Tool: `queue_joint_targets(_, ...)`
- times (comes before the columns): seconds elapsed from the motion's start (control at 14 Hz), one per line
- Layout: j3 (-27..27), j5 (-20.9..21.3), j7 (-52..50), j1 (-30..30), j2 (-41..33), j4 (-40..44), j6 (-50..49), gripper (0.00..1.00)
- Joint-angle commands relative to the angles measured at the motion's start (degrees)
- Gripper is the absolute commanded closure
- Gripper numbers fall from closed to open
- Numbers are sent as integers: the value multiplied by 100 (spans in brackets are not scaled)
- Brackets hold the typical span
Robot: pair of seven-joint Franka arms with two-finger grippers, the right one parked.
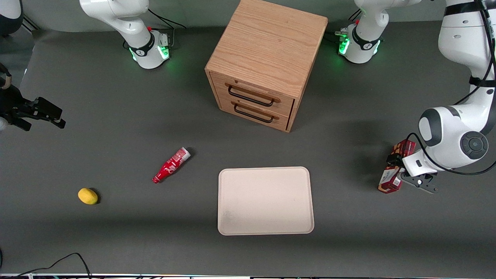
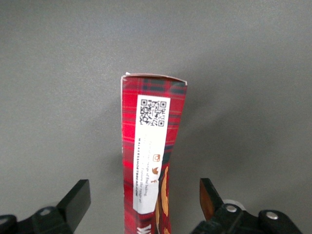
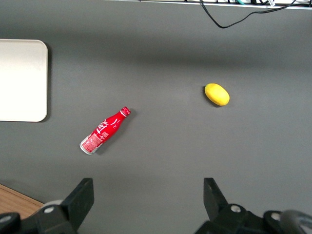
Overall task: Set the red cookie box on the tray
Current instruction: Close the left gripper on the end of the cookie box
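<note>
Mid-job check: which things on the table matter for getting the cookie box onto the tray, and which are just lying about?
Belongs to the job:
red cookie box, standing at the working arm's end of the table
tray, bare
gripper, fingers open either side of the box

Just lying about:
red bottle
lemon
wooden drawer cabinet

The red cookie box (image 1: 392, 174) is standing on a narrow side on the table toward my working arm's end, well apart from the tray (image 1: 265, 200). It is showing dark-red tartan, tan cookie pictures and a white strip with a QR code along its upper face. My gripper (image 2: 146, 202) is hovering over it, fingers (image 2: 75, 200) spread wide either side. The cream tray is sitting empty, nearer the front camera than the drawer cabinet (image 1: 263, 62).
</note>
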Motion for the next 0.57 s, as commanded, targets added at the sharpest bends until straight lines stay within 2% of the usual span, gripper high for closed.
queue_joint_targets(0.0,31,-82,143,-42,-53,-95,96,0)
queue_joint_targets(0.07,31,-82,143,-33,-53,-104,96,0)
queue_joint_targets(0.14,31,-82,143,-33,-53,-104,104,8)
queue_joint_targets(0.21,31,-82,151,-25,-62,-104,104,28)
queue_joint_targets(0.36,31,-91,300,10,-70,-104,104,90)
queue_joint_targets(0.43,31,-100,336,19,-70,-104,104,100)
queue_joint_targets(0.5,22,-100,336,19,-70,-104,104,100)
